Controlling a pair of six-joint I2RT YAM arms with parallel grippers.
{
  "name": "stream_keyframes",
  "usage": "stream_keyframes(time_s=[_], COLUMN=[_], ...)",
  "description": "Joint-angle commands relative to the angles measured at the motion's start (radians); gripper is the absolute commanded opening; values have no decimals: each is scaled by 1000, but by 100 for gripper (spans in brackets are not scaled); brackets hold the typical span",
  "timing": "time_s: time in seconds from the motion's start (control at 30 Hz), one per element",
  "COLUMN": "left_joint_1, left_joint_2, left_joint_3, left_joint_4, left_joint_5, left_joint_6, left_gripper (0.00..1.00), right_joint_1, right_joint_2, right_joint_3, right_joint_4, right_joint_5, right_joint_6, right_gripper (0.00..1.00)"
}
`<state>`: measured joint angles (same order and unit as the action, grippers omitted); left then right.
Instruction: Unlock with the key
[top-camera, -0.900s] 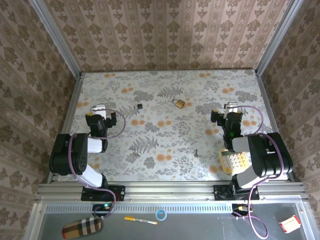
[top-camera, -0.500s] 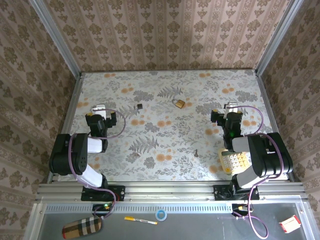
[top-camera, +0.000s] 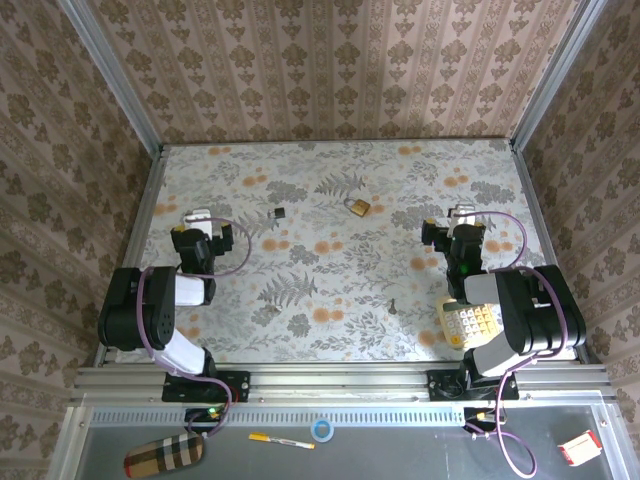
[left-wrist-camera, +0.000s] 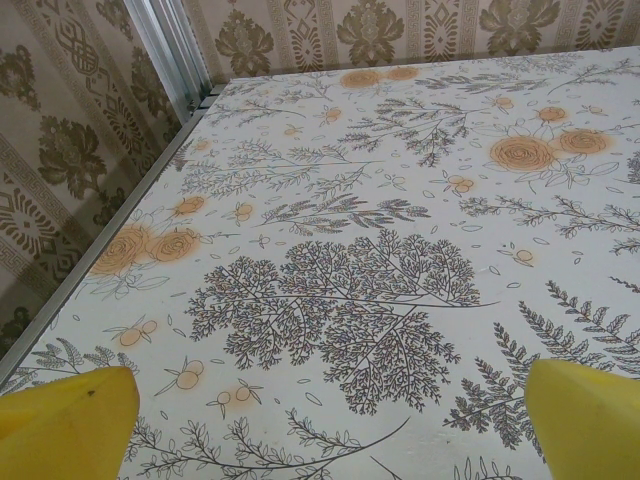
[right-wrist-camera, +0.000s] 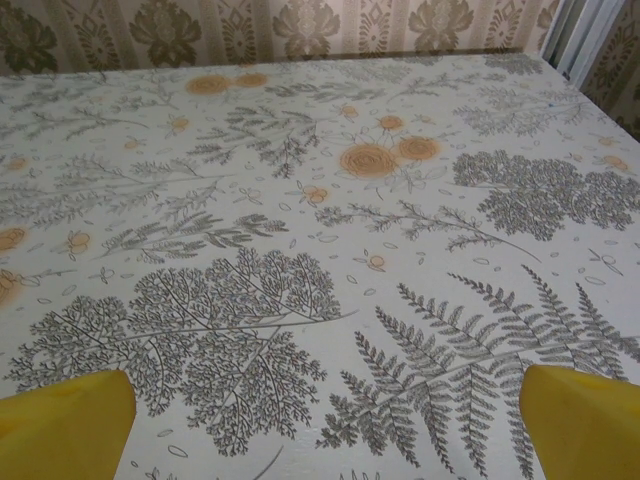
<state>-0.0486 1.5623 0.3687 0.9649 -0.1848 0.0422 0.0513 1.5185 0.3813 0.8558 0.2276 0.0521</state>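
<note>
My left gripper (top-camera: 197, 216) and right gripper (top-camera: 462, 213) stand wide and empty; the key (top-camera: 281, 212) lies apart from the brass padlock (top-camera: 357, 206).

Two robot arms stand at the near edge: one left arm (top-camera: 150, 315) and one right arm (top-camera: 525, 320). Four yellow fingertips show, two in the left wrist view (left-wrist-camera: 70, 425) and two in the right wrist view (right-wrist-camera: 60, 425). The table (top-camera: 330, 170) bears one brass padlock (top-camera: 357, 206), one key (top-camera: 281, 212), one small dark bit (top-camera: 394, 306) too small to identify, and one keypad (top-camera: 468, 320) at the near right. The near shelf (top-camera: 420, 440) holds one plaid case (top-camera: 163, 455), one pen (top-camera: 280, 440), one tape roll (top-camera: 321, 429) and one red-and-white box (top-camera: 580, 448).
</note>
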Motion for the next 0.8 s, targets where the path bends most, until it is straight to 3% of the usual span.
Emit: stream_keyframes(time_s=[0.0,0.07,0.13,0.2,0.3,0.47,0.6,0.77], left_joint_1=[-46,-128,-212,-278,-341,-452,-533,-630], left_joint_2=[-55,-152,-266,-384,-519,-591,-587,-575], left_joint_3=[-23,-23,16,77,191,285,334,346], left_joint_4=[13,-56,-197,-374,-642,-819,-950,-1039], left_joint_5=[-4,-115,-211,-238,-103,125,185,193], left_joint_6=[69,130,169,106,-84,-298,-377,-442], left_gripper=[100,100,100,100,100,100,100,100], right_joint_1=[64,92,96,117,147,228,332,487], right_joint_2=[-134,-247,-303,-349,-437,-587,-682,-714], right_joint_3=[92,255,384,442,441,360,286,148], right_joint_4=[-220,-618,-914,-1104,-1241,-1423,-1536,-1498], right_joint_5=[88,132,86,45,-93,-198,-203,-208], right_joint_6=[-40,43,137,234,385,604,741,917], right_gripper=[100,100,100,100,100,91,83,72])
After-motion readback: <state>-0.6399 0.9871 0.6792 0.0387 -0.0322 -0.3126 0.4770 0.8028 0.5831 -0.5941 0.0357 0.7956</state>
